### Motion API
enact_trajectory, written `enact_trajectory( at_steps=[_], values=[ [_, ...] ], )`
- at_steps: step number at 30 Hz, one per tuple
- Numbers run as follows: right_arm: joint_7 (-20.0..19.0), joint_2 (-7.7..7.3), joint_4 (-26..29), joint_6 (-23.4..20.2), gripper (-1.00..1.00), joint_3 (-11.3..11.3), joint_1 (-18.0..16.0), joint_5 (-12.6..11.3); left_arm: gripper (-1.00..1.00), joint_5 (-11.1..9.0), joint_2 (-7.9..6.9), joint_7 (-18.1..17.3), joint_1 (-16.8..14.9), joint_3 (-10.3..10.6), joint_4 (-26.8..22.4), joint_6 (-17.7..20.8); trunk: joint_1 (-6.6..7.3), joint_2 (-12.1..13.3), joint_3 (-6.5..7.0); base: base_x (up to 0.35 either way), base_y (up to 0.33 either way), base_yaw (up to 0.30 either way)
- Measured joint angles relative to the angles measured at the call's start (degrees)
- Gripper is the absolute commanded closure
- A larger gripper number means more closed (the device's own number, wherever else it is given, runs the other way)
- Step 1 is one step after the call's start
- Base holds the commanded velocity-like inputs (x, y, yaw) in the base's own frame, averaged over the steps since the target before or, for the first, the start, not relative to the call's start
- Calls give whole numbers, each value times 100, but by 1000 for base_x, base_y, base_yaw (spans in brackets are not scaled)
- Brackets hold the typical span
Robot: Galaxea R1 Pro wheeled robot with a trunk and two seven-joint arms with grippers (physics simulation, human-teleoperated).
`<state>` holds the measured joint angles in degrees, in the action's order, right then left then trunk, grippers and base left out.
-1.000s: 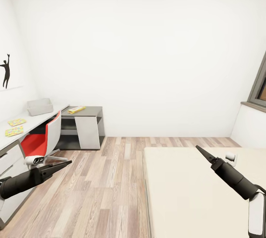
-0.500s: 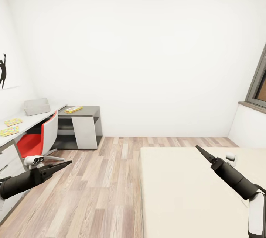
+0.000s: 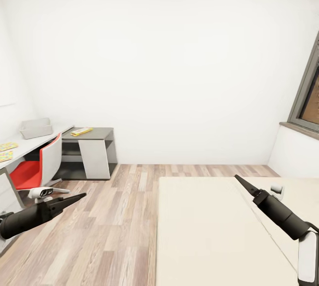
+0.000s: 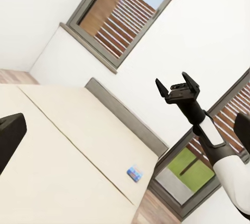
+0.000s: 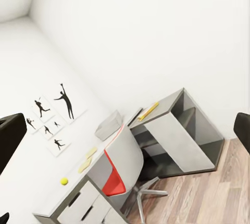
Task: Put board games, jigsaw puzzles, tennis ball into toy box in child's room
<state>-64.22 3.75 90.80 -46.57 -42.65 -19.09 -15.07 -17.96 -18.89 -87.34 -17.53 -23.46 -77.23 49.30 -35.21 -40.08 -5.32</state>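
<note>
Desk first: from the head camera I see the long light grey speckled table (image 3: 40, 137) along the left wall, carrying the light grey topless plastic toy box (image 3: 35, 128). Two bright multicoloured jigsaw puzzle sheets (image 3: 5, 150) lie nearer me on that top, and a flat yellow-green board game box (image 3: 82, 131) sits on the lower dark wing. My right wrist camera picks out the small yellow-green tennis ball (image 5: 63, 181). A small blue game box (image 4: 135, 172) lies on the beige bed (image 3: 212, 228). My left gripper (image 3: 79, 197) is empty, fingers spread apart; my right gripper (image 4: 177, 87) is open too.
</note>
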Motion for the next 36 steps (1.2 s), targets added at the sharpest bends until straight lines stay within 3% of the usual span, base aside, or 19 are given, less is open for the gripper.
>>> enact_trajectory(
  at_steps=[28,36],
  values=[
    [0,0,0,3,-100,-5,0,0,-100,0,0,2,0,0,0,1,0,0,0,0,-290,0],
    [0,-1,-2,5,-100,-5,1,-3,-100,4,0,-7,0,-8,-2,1,0,0,0,0,-78,0]
  ],
)
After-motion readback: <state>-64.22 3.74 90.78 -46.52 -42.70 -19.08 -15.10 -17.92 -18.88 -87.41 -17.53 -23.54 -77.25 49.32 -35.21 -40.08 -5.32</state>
